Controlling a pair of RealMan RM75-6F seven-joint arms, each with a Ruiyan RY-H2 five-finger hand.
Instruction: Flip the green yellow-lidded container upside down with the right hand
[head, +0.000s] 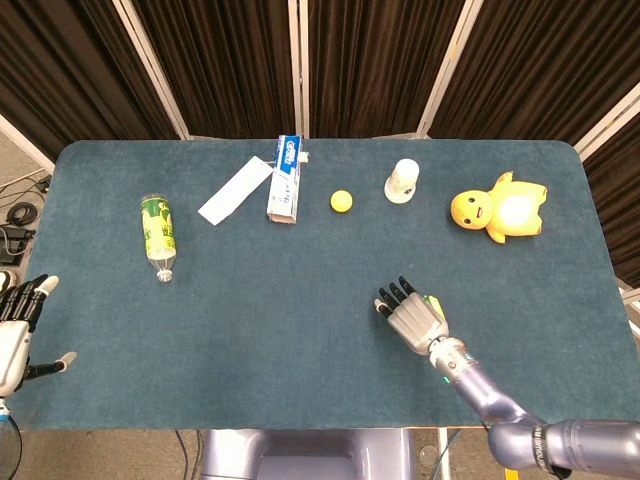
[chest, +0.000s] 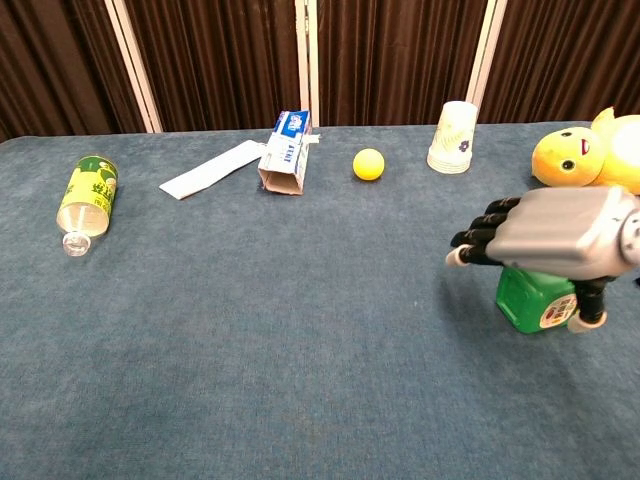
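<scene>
One green container (chest: 537, 300) directly beneath right robot hand (chest: 560, 240), fingers apart, not gripping

The desk (head: 300, 290) is covered in dark teal felt and has rounded far corners. A clear plastic bottle (head: 157, 235) with a green and yellow label lies on its side toward the left. Further back, a flat white strip (head: 235, 190) lies just beside a blue and white carton (head: 285, 180), which also lies on its side. A small yellow ball (head: 342, 201) sits right of the carton, and a white paper cup (head: 402, 181) stands upside down beyond it. A yellow duck toy (head: 498, 208) lies at the far right. The green yellow-lidded container (chest: 540, 300) rests on the near right part of the felt, mostly covered from above by the right hand (head: 412, 319).
</scene>
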